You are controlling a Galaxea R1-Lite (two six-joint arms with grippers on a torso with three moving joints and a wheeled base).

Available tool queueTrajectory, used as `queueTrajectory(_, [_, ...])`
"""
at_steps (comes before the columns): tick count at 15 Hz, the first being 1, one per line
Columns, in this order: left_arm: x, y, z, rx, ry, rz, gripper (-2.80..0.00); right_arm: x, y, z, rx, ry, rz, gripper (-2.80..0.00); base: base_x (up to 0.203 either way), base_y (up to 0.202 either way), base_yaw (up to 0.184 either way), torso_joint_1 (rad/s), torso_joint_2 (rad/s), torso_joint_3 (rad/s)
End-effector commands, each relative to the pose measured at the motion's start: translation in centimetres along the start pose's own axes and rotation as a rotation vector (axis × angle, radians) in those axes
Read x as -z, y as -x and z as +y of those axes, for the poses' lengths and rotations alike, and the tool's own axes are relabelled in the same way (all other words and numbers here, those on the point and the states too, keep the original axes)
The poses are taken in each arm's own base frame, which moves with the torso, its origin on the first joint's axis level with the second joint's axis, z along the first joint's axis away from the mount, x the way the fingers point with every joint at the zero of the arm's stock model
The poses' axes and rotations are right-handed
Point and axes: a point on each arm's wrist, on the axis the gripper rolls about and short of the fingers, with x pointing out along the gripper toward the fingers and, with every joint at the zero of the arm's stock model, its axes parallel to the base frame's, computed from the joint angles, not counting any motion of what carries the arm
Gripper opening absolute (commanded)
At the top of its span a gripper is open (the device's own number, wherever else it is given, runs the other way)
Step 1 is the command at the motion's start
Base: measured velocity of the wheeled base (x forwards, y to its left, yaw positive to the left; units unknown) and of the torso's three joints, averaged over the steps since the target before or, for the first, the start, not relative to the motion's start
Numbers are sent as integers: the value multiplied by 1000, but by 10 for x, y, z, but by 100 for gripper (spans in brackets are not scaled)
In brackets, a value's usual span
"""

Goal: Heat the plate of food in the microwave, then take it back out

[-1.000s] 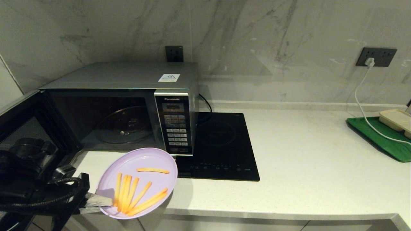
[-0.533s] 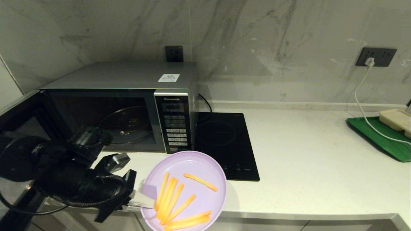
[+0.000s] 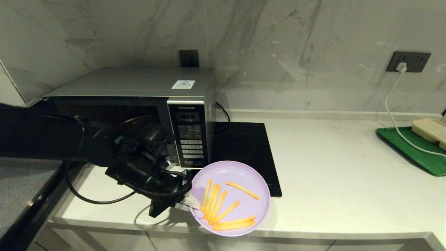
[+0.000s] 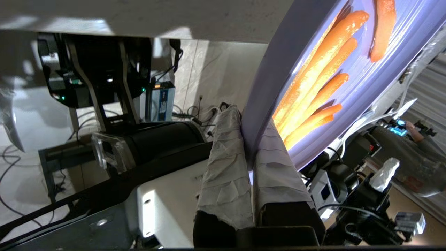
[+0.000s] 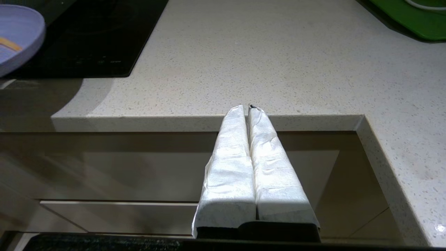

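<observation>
The lilac plate of food (image 3: 240, 181) carries several orange fries (image 3: 217, 205) and hangs level just over the counter's front edge, by the cooktop's near corner. My left gripper (image 3: 192, 203) is shut on the plate's left rim; the left wrist view shows the taped fingers (image 4: 226, 153) pinching the rim (image 4: 259, 104) with fries (image 4: 313, 87) beyond. The silver microwave (image 3: 139, 83) stands behind the arm with its door (image 3: 24, 188) swung open to the left and its glass turntable partly hidden. My right gripper (image 5: 248, 108) is shut on nothing, parked in front of the counter's front edge.
A black induction cooktop (image 3: 244, 150) lies right of the microwave. At the far right are a green tray (image 3: 411, 150) with a beige tray (image 3: 430, 129) on it, and a white cable (image 3: 393, 115) running from the wall socket (image 3: 409, 62).
My left arm has swung the plate from in front of the microwave's right half rightward, then a little farther along the counter's front edge, by the cooktop. The plate stays gripped.
</observation>
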Motion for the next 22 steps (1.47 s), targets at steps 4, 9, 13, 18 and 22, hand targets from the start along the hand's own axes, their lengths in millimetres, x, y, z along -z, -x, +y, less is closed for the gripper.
queueTrajectory(4, [-20, -33, -29, -75, 61, 18, -280, 0, 0, 0, 0, 0, 2, -280, 0, 0, 0, 0, 0, 0])
queueTrajectory(9, [-33, -54, -42, -164, 84, -1, -280, 0, 0, 0, 0, 0, 2, -280, 0, 0, 0, 0, 0, 0])
queueTrajectory(13, [-35, -74, -51, -189, 61, 4, -280, 0, 0, 0, 0, 0, 2, -280, 0, 0, 0, 0, 0, 0])
queueTrajectory(18, [-38, -87, -62, -252, 37, -19, -280, 0, 0, 0, 0, 0, 2, -280, 0, 0, 0, 0, 0, 0])
queueTrajectory(22, [-40, -91, -72, -235, 26, -23, -280, 0, 0, 0, 0, 0, 2, -280, 0, 0, 0, 0, 0, 0])
